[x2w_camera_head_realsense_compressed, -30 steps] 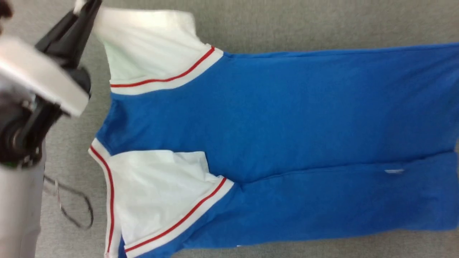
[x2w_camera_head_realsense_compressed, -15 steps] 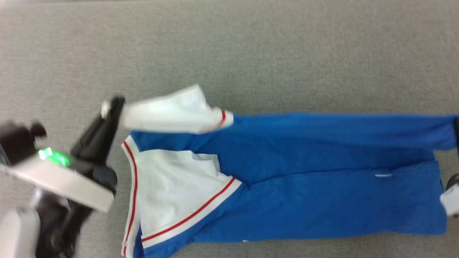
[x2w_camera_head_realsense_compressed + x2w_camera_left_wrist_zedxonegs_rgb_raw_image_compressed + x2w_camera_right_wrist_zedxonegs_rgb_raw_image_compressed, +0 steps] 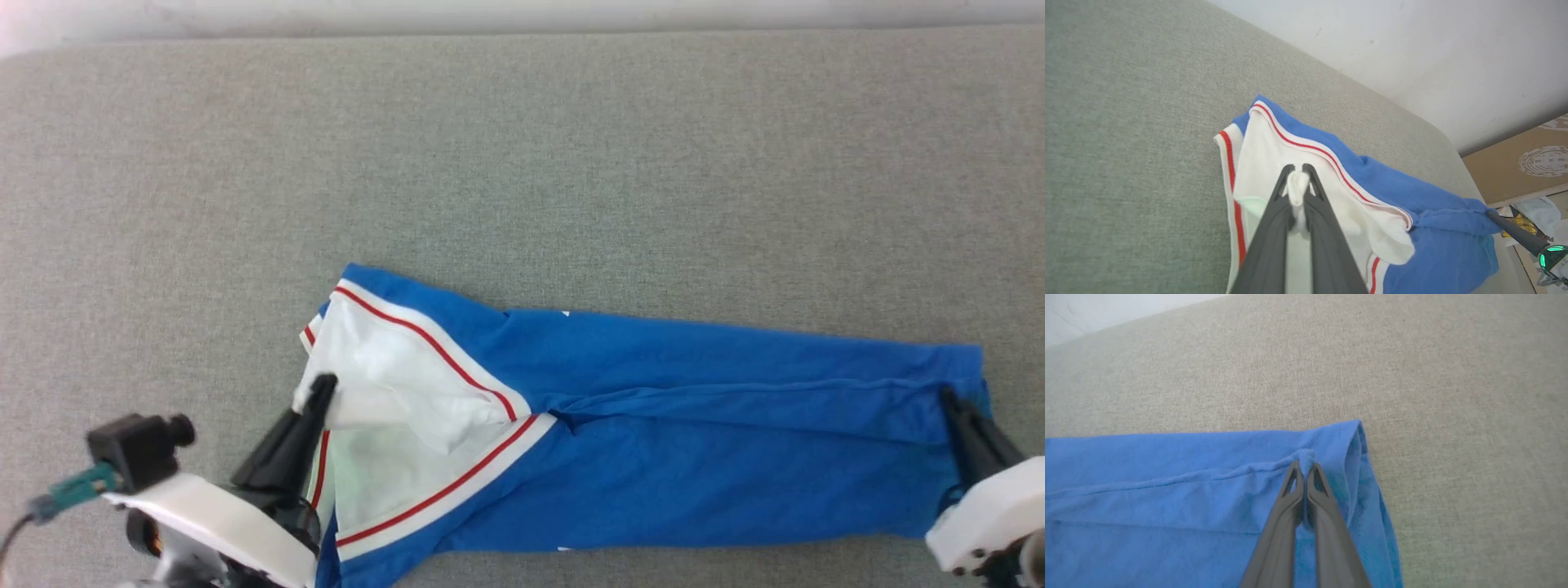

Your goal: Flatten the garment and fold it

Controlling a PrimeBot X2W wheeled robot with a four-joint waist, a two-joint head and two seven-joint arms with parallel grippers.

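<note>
Blue on grey, head view: one garment [image 3: 694, 457] on counter [image 3: 522, 163], long axis left-right, spanning two tools. Grips white sleeve [image 3: 384, 367] with left tool [image 3: 322, 390], hem [image 3: 967, 367] with right tool [image 3: 951, 404]. Left wrist: narrow, clamping sleeve. Right wrist: narrow, clamping hem.

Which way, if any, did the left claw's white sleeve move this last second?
Yes. The left gripper carried the held sleeve toward the robot, over the blue body onto the near sleeve.

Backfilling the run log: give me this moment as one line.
garment: folded lengthwise on grey surface | left gripper: shut on white sleeve | right gripper: shut on blue hem end
</note>
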